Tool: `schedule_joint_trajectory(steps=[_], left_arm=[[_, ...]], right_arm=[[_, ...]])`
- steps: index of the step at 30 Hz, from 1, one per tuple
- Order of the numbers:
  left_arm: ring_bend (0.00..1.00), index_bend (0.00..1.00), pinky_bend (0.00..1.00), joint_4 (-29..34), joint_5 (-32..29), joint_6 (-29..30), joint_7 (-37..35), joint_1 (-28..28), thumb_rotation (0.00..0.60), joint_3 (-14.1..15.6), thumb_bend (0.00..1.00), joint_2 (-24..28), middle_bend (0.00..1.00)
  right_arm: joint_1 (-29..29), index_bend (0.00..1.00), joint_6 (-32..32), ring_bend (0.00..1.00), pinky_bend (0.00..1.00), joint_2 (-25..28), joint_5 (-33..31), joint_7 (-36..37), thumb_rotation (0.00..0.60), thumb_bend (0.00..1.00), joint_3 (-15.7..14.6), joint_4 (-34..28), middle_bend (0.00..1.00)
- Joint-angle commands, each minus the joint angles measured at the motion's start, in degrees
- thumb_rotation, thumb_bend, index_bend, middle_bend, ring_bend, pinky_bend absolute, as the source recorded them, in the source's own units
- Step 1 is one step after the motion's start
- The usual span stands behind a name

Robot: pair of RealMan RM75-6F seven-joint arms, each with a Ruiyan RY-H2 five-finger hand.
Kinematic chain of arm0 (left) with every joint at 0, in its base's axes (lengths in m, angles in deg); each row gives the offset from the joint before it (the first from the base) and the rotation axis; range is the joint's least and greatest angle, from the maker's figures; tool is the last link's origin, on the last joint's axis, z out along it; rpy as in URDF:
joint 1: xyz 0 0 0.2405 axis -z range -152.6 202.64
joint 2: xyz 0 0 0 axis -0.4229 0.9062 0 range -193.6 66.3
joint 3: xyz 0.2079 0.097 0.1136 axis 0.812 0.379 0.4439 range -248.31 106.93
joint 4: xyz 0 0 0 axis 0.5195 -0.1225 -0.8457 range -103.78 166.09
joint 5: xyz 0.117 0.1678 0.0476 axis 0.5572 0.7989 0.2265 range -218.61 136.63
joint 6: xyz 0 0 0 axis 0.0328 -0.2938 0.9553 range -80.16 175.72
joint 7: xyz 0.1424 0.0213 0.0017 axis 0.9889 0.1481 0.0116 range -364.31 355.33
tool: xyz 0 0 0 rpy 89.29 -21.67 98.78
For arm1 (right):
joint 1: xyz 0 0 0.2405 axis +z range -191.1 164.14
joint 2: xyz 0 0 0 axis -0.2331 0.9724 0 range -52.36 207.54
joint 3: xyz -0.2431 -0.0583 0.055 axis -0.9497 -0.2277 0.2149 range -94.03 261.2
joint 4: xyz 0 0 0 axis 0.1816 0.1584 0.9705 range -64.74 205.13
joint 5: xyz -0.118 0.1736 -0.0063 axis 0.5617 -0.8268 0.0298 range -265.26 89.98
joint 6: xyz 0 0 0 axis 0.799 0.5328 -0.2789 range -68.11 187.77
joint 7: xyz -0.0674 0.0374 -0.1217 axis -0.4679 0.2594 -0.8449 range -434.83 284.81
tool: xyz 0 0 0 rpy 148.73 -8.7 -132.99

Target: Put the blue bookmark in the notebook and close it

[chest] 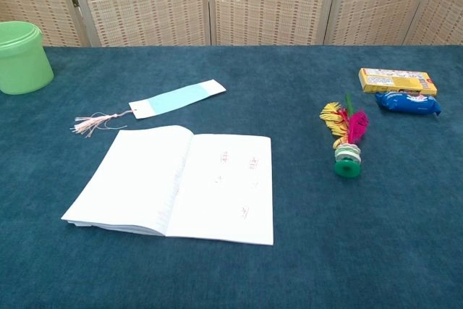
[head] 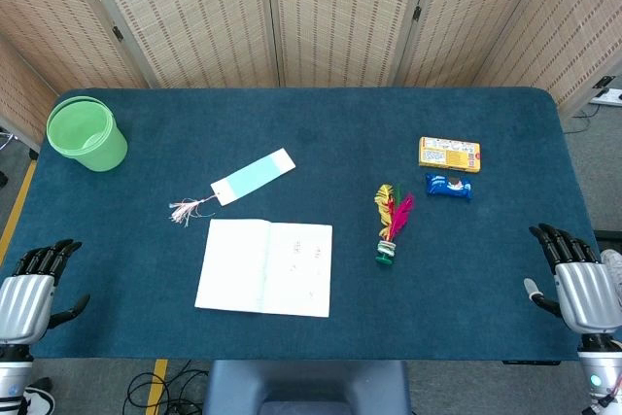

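The blue bookmark (head: 254, 176) (chest: 178, 98) lies flat on the blue table, its pink tassel (head: 185, 210) (chest: 90, 124) trailing to the left. Just in front of it the white notebook (head: 265, 266) (chest: 177, 182) lies open, pages up. My left hand (head: 32, 288) hovers over the table's near left edge, fingers apart and empty. My right hand (head: 577, 277) is above the near right edge, also spread and empty. Both hands are far from the notebook and bookmark. Neither hand shows in the chest view.
A green cup (head: 86, 133) (chest: 22, 57) stands at the far left. A feathered shuttlecock (head: 391, 224) (chest: 346, 139) lies right of the notebook. Further right are a yellow box (head: 449, 154) (chest: 397, 80) and a blue wrapped snack (head: 448, 186) (chest: 408, 103). Folding screens stand behind the table.
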Motion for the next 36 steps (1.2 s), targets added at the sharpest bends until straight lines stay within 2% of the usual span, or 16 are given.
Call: schedule_joint_trajectory(steps=[1,12,19,27,36], left_arm=[[0.20,0.18,0.20,0.04,-0.06,-0.24,0.21,0.16,0.600,0.03,0.26,-0.18,0.18],[0.20,0.18,0.20,0.52,0.69,-0.75,-0.19,1.08,0.600,-0.20,0.26,-0.49,0.18],[0.20,0.19,0.20,0.53,2.42,-2.59,-2.76,3.87,0.600,-1.35,0.26,-1.00,0.18],[0.20,0.24,0.20,0.03,2.96,-8.00,-5.49,10.69,0.600,-5.03,0.26,-2.10,0.18],[0.20,0.25,0.20,0.96,-2.44,-16.83,-4.36,19.77,0.600,-10.69,0.26,-3.94,0.20]], right_arm=[[-0.03,0.14,-0.03,0.15,0.22,0.01,-0.05,0.04,0.600,0.22,0.03,0.01,0.13],[-0.97,0.14,-1.40,0.15,0.22,0.47,0.39,0.55,0.600,0.22,-0.22,-0.04,0.13],[-1.22,0.14,-2.33,0.14,0.22,1.19,1.02,0.35,0.600,0.22,-0.02,-0.59,0.13],[-0.83,0.14,-2.49,0.15,0.22,2.43,2.22,-0.96,0.600,0.22,0.11,-2.16,0.13],[-0.73,0.14,-2.31,0.15,0.22,3.22,2.76,-1.95,0.600,0.22,-0.09,-3.56,0.13]])
